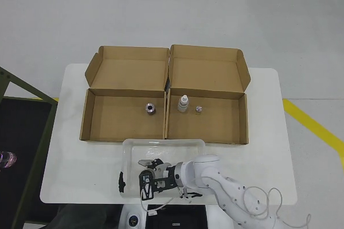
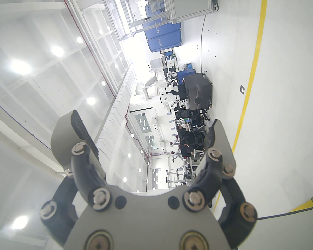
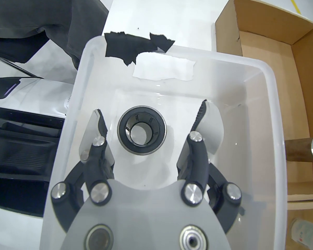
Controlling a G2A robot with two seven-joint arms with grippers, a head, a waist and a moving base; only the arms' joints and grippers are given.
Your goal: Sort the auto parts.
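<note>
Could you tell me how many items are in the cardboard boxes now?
3. A metal sleeve is in the left box; a white bottle and a small metal part are in the right box. Their walls may hide others.

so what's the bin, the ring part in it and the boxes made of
Bin: likely plastic, translucent, glossy reflections on its walls. Ring part: seemingly metal, a silvery outer rim around a black inner sleeve, perhaps rubber or plastic. Boxes: brown matte cardboard, folded flaps.
</note>
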